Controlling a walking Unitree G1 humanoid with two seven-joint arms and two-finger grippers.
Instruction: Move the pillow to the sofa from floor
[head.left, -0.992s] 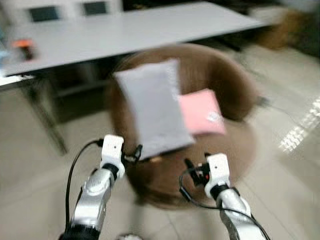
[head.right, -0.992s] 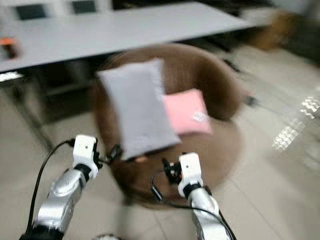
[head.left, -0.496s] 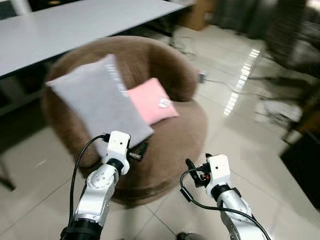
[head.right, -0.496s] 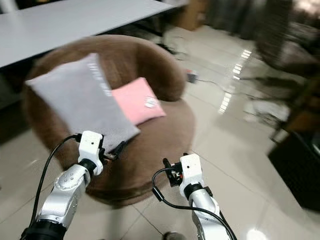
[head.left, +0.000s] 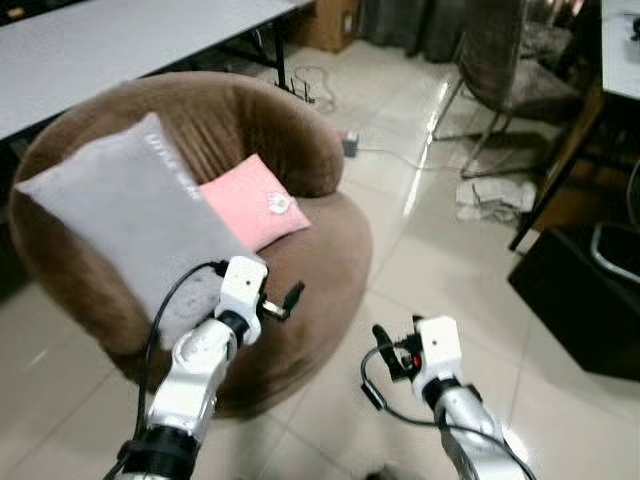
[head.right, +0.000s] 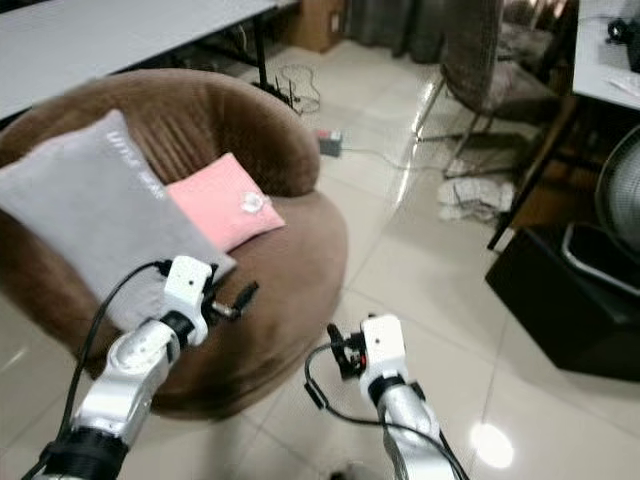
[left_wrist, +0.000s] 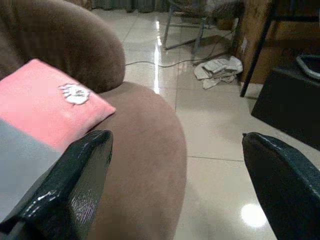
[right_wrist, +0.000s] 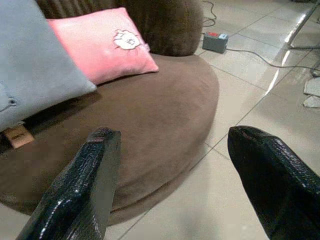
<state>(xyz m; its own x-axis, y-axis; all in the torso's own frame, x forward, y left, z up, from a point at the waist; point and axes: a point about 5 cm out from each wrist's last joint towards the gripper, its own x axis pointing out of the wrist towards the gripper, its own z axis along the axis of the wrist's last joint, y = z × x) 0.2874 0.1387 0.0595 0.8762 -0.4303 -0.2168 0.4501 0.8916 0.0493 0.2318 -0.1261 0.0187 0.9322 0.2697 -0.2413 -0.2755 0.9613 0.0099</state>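
Observation:
A large grey pillow (head.left: 120, 225) leans against the back of a round brown sofa (head.left: 325, 250). A small pink pillow (head.left: 252, 205) lies next to it on the seat. My left gripper (head.left: 285, 300) hovers over the sofa's front part, just past the grey pillow's lower corner. It is open and holds nothing, its fingers (left_wrist: 75, 190) spread wide. My right gripper (head.left: 388, 350) is over the floor tiles near the sofa's front right. It is open and empty too, with both pillows (right_wrist: 100, 45) ahead of it.
A grey table (head.left: 100, 40) stands behind the sofa. On the floor lie a power strip with cables (head.left: 350, 143) and a crumpled cloth (head.left: 495, 195). A metal-legged chair (head.left: 510, 60) and a black box (head.left: 590, 300) stand to the right. Open tiles lie between.
The whole view has swung to the right, so the sofa sits further left and the chair and black box have come into view. Both pillows stay on the sofa; both grippers stay open.

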